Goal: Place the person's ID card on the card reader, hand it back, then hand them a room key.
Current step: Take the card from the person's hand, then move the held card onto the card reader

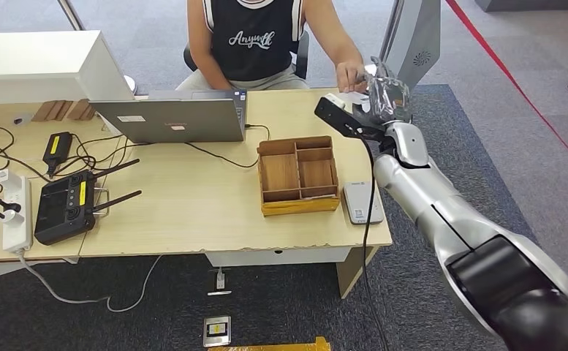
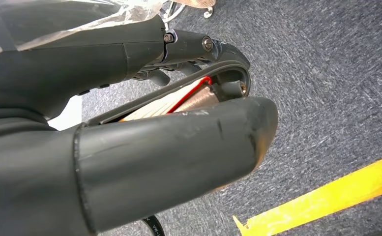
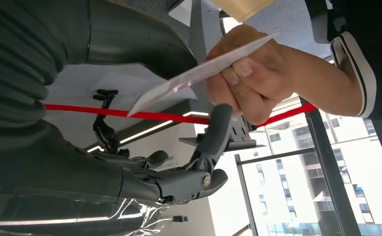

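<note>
- Room around my right hand [image 1: 387, 95] is tight: it hangs past the far right corner of the table [image 1: 193, 212], with the person's hand [image 3: 248, 83] touching or just beside it and a grey stand [image 1: 416, 36] close behind.
- Off to its right I have open carpet, out to a red tape strung above the floor.
- Nearer me than the hand, the card reader [image 1: 361, 202] lies flat by the table's right edge, just beside the wooden tray [image 1: 299, 207].
- From the head view I can't make out the ID card [image 3: 203, 71]. The right wrist view shows it as a white card pinched in the person's fingers, its free end reaching in between my thumb and one raised finger.
- I cannot tell whether my right hand grips the card or only brackets it.
- My left hand [image 2: 169, 147] hangs over grey carpet near a yellow strip [image 2: 326, 199]. Its fingers curl toward the thumb, but the hand is open.
</note>
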You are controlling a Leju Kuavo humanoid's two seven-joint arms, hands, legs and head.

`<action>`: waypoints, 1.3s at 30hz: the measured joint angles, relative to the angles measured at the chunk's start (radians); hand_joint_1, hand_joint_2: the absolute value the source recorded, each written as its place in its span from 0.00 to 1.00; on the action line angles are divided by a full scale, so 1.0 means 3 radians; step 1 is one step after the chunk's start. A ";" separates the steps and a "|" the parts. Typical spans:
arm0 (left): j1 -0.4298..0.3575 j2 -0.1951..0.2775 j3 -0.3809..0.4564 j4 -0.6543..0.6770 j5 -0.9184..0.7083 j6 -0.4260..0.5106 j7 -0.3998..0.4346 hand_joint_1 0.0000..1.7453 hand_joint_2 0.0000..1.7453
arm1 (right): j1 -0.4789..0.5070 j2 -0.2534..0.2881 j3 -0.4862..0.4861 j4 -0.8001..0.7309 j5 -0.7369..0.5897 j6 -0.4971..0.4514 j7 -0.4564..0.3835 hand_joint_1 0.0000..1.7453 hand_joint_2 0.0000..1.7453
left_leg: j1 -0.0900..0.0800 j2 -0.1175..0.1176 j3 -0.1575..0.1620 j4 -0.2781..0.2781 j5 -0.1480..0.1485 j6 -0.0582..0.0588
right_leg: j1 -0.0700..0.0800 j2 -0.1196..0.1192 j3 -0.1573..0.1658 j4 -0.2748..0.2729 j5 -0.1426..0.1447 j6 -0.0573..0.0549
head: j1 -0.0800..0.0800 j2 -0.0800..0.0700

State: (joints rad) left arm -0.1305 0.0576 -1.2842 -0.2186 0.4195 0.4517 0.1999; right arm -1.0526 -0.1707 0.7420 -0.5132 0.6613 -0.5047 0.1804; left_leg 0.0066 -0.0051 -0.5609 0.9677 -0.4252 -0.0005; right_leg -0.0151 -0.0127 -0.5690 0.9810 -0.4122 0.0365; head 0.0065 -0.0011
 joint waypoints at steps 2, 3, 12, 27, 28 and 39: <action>0.0001 0.0000 -0.0001 0.0000 -0.0001 0.0000 0.0000 0.00 0.00 | 0.0000 -0.0004 0.0000 0.0002 -0.0001 -0.0001 0.0000 1.00 1.00 | 0.0000 0.0000 0.0000 0.0000 0.0000 0.0000 | 0.0000 0.0000 0.0000 0.0000 0.0000 0.0000 | 0.0000 0.0000; 0.0001 0.0000 -0.0001 0.0000 -0.0002 0.0000 0.0000 0.00 0.00 | 0.0000 -0.0006 0.0000 0.0002 -0.0001 -0.0002 0.0000 1.00 1.00 | 0.0000 0.0000 0.0000 0.0000 0.0000 0.0000 | 0.0000 0.0000 0.0000 0.0000 0.0000 0.0000 | 0.0000 0.0000; 0.0004 0.0001 -0.0001 0.0000 0.0005 0.0000 0.0002 0.00 0.00 | -0.0001 -0.0014 0.0001 0.0001 0.0003 -0.0003 -0.0022 1.00 1.00 | 0.0000 0.0001 0.0000 0.0000 0.0000 0.0000 | 0.0000 0.0000 0.0000 0.0000 0.0001 -0.0001 | 0.0000 0.0000; 0.0003 0.0000 -0.0001 0.0000 0.0016 0.0000 0.0013 0.00 0.00 | -0.0001 0.0006 0.0005 -0.0001 0.0008 -0.0001 -0.0025 1.00 1.00 | 0.0000 0.0000 0.0000 0.0000 0.0000 0.0000 | 0.0000 0.0000 0.0000 0.0000 0.0001 -0.0001 | 0.0000 0.0000; 0.0004 0.0000 -0.0001 0.0000 0.0016 0.0000 0.0013 0.00 0.00 | -0.0001 0.0007 0.0005 -0.0001 0.0008 -0.0001 -0.0025 1.00 1.00 | 0.0000 0.0000 0.0000 0.0000 0.0000 0.0000 | 0.0000 0.0000 0.0000 0.0000 0.0001 -0.0001 | 0.0000 0.0000; 0.0004 -0.0003 -0.0001 0.0000 0.0031 0.0001 0.0051 0.00 0.00 | 0.0061 -0.0002 0.0005 -0.0002 -0.0034 0.0073 -0.0065 1.00 1.00 | 0.0000 0.0001 0.0001 0.0000 0.0000 0.0000 | 0.0000 0.0000 0.0000 -0.0001 0.0001 -0.0002 | 0.0000 0.0000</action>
State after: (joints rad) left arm -0.1294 0.0567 -1.2844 -0.2186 0.4288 0.4520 0.2151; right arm -1.0342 -0.1712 0.7435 -0.5138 0.6512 -0.4828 0.1611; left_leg 0.0066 -0.0049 -0.5605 0.9677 -0.4252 -0.0005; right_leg -0.0151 -0.0127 -0.5689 0.9808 -0.4120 0.0361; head 0.0065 -0.0011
